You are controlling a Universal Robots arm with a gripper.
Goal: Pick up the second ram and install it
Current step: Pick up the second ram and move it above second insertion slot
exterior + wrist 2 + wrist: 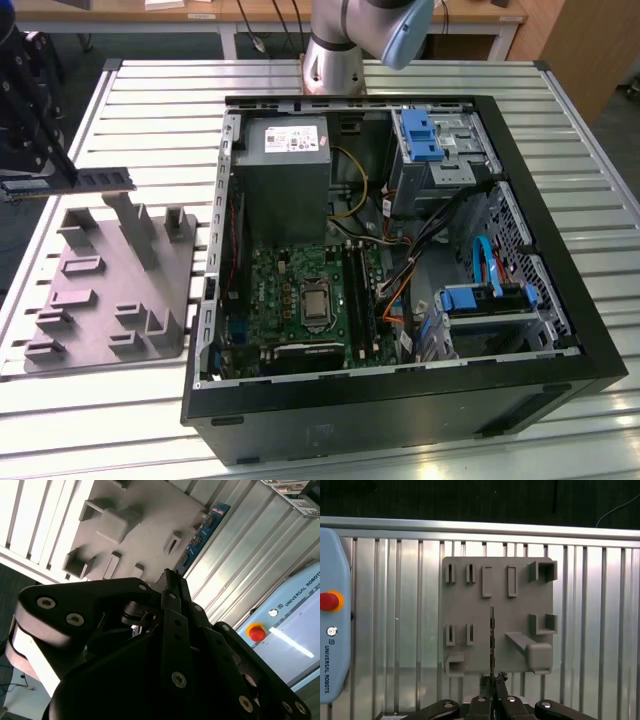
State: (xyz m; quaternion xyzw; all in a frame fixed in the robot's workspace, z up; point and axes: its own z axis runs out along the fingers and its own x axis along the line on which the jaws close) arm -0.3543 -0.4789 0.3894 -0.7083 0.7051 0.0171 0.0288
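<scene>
My gripper (61, 177) is shut on the second ram (100, 180), a thin dark stick held level in the air at the exterior view's left, above the back edge of the grey fixture block (110, 290). In the first wrist view the ram (492, 635) shows edge-on, sticking out from the closed fingertips of my gripper (494, 679) over the fixture block (470, 595). The second wrist view shows the ram's (202, 532) chips, running out from my gripper (170, 577) beside the fixture block (145, 525).
An open black computer case (560, 300) lies on the slatted metal table (150, 90), with its motherboard (300, 290) and long memory slots (358, 290) facing up. The arm's base (335, 55) stands behind the case. A pale blue control box with a red button (329, 601) lies beside the fixture.
</scene>
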